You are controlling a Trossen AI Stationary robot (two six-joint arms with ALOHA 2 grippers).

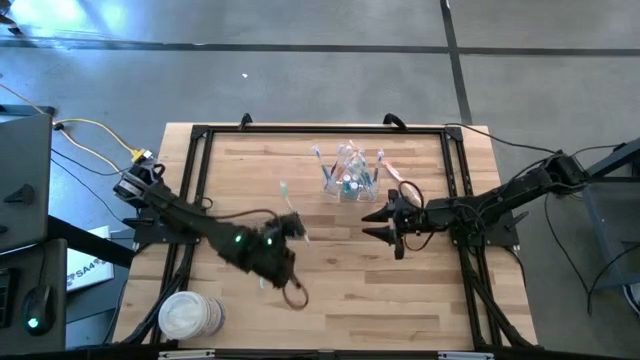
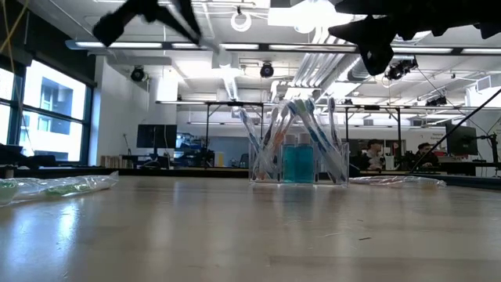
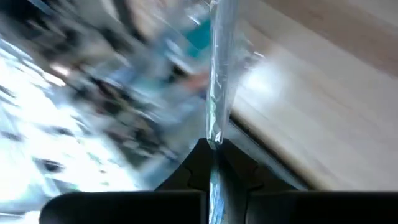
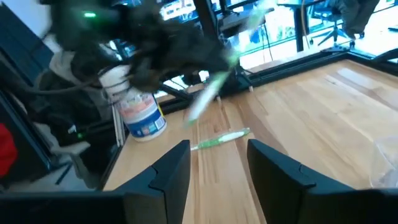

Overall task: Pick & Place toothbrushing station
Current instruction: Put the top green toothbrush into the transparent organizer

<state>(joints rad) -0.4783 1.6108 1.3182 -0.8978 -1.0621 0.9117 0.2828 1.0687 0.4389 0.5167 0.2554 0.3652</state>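
Observation:
A clear plastic cup with several toothbrushes and white-capped bottles of blue liquid stands at the table's far middle, also in the low view as the cup. My left gripper hangs above the table's left middle, shut on a toothbrush in a clear wrapper. In the high view the held toothbrush points toward the far edge. My right gripper hovers open near the cup's near right side, with nothing between its fingers. A green toothbrush lies flat on the table beyond it. My left gripper pinches the wrapped toothbrush between its two shut fingers. The toothbrush runs across the fingers and sticks out well past their tips, while its wrapper continues back between them. It is lifted clear of the table.
A white tub with a lid sits at the near left corner. Wrapped green brushes and another clear wrapper lie on the table in the low view. A black frame borders the table.

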